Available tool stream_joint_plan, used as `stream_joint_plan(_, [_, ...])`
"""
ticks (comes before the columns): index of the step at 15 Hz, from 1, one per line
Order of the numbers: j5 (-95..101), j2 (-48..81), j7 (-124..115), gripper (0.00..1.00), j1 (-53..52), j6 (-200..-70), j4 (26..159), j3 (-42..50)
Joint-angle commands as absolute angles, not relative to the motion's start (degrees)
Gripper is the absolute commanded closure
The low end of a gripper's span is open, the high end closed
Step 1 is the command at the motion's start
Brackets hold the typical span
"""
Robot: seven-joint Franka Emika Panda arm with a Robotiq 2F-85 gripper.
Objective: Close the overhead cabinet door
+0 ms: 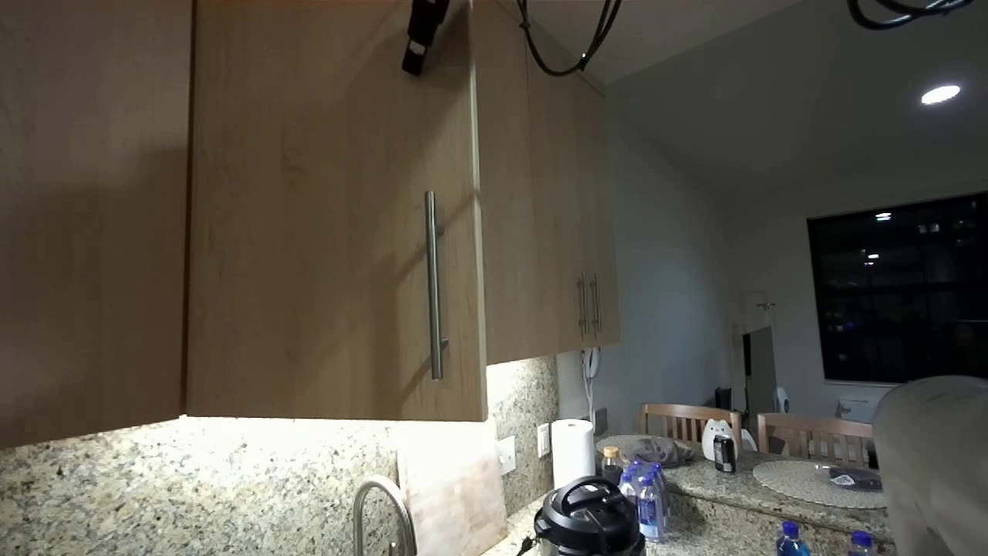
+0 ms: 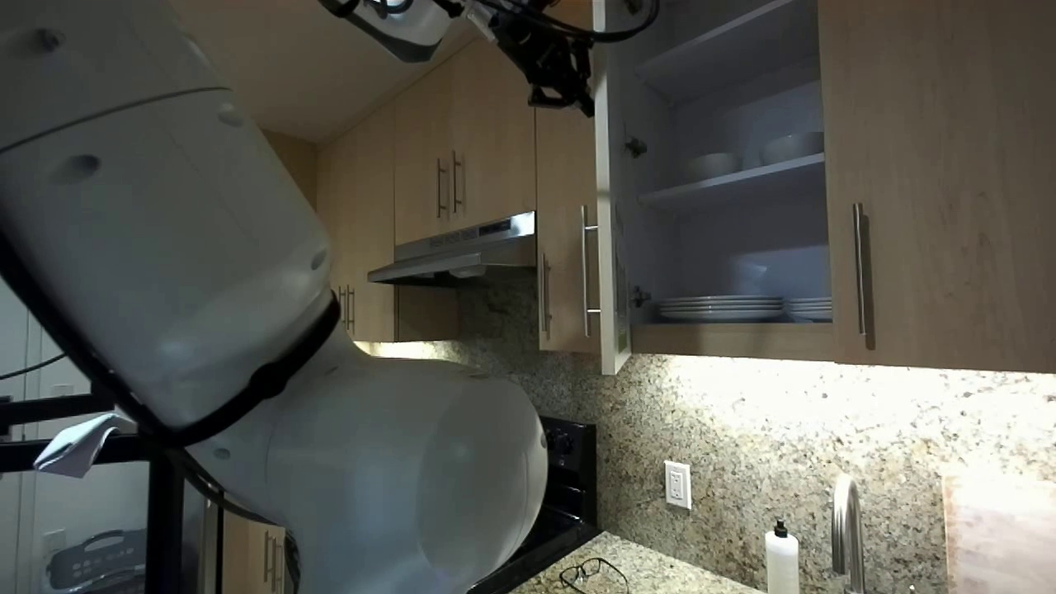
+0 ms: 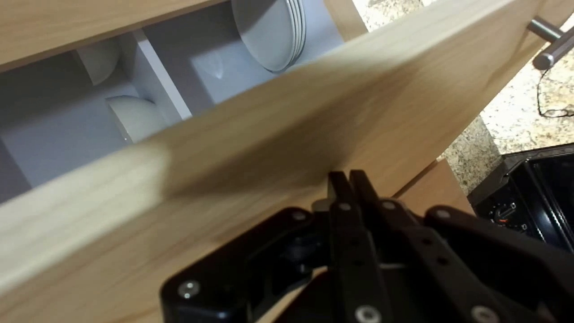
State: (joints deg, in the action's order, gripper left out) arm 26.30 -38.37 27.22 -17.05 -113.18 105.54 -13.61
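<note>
The overhead cabinet door (image 1: pixel 324 232) is a flat light-wood panel with a long vertical metal bar handle (image 1: pixel 434 286) near its right edge. In an exterior view the door (image 2: pixel 607 214) stands swung out, nearly edge-on, with its handle (image 2: pixel 586 272) on the outer side. My gripper (image 2: pixel 586 103) is high up at the door's outer face, above the handle; its tip (image 1: pixel 414 66) also shows at the top of an exterior view. In the wrist view the fingertips (image 3: pixel 347 174) are shut, with nothing between them, close against the door panel (image 3: pixel 269 134); contact is unclear. The handle end (image 3: pixel 554 51) is upper right.
The open cabinet holds bowls (image 2: pixel 714 167) and stacked plates (image 2: pixel 719 308) on shelves. A like door (image 2: pixel 949 206) adjoins the opening. A range hood (image 2: pixel 466 252) and narrower doors (image 2: pixel 495 132) lie beyond. A faucet (image 2: pixel 846 528) and pressure cooker (image 1: pixel 590 510) are below.
</note>
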Motion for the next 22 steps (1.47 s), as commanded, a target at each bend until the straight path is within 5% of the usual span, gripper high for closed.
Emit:
stream_joint_plan(1, [23.6, -36.6, 29.7, 0.93, -17.0, -111.0, 104.7, -11.1])
stream_joint_plan(22, [20.3, -24.2, 29.4, 0.94, -13.2, -107.4, 100.5, -4.9])
